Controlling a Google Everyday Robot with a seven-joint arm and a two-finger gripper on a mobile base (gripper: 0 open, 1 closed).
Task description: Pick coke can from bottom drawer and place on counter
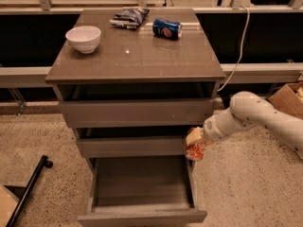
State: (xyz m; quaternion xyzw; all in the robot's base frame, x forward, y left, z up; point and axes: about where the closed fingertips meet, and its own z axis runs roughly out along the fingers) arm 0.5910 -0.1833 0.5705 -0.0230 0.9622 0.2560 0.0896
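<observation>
The robot's gripper clasps the coke can in mid-air just off the cabinet's right edge, level with the front of the middle drawer and over the right rear corner of the open bottom drawer. Its fingers are closed on the top of the can, whose red-orange body hangs below them at a slight tilt. The white arm reaches in from the right. The bottom drawer stands pulled out toward the camera, its grey floor showing. On the counter above, a white bowl sits near the left edge, about midway front to back. A blue Pepsi can lies on its side toward the right rear corner, and a crumpled snack bag rests at the rear edge between them. A white cable drops past the right rear corner, and a cardboard box sits on the floor well beyond the right edge.
</observation>
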